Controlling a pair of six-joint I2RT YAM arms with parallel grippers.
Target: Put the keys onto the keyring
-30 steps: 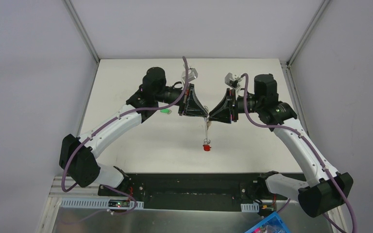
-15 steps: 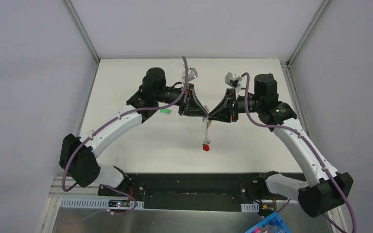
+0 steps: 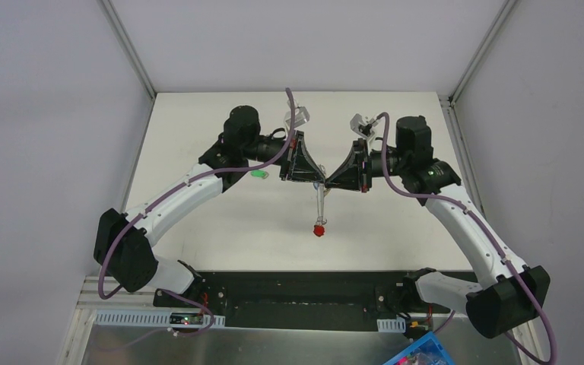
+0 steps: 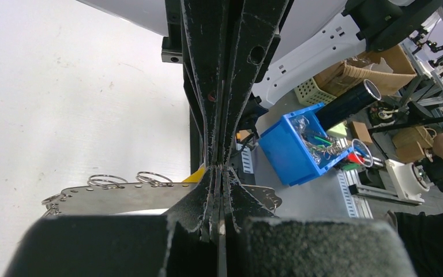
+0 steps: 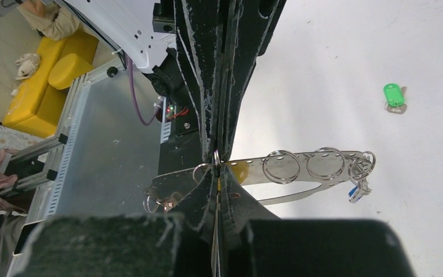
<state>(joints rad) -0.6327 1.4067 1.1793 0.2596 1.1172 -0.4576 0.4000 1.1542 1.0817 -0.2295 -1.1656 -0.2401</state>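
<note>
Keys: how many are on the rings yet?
Looks done: the blue key hangs on an end ring; the red key dangles under the metal strip. In hand: left fingers and right fingers pinch that strip. Left: the green key lies loose on the table.

- White table (image 3: 380, 220): fills ctr of top view, plain matte top.
- Green key (image 3: 258, 174) lies flat on it, left of ctr; upper right in right wrist view (image 5: 393, 95).

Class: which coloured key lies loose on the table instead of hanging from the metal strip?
The green key: it lies alone on the white table, while the red key and blue key hang from the metal strip.
</note>
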